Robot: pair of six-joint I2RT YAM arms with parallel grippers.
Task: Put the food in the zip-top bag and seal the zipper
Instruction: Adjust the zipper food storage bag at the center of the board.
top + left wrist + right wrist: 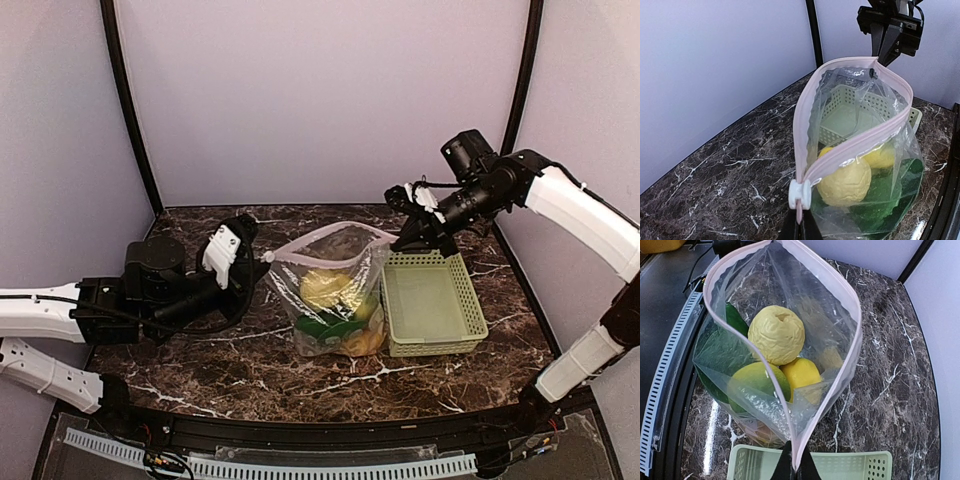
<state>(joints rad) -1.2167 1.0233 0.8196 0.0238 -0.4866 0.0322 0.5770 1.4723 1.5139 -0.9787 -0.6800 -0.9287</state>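
At left above the dark marbled worktop (200,350), left pincer (262,261) is clamped on the mouth corner of the clear floppy plastic zip-top bag (335,290), right by the white zipper slider (799,193). Bag stands mid-worktop, mouth gaping, pale pink zipper strip (804,102) unsealed. Inside: dark leafy green (720,347), green lime (757,382), tan bumpy lump (776,334), yellow lemon (801,372). Right pincer (405,238) pinches the opposite corner. Judgement: keep the mouth taut between both grips and run the slider straight rightward. Light green slotted plastic basket (432,300) sits just beside the bag's right side and may snag it.
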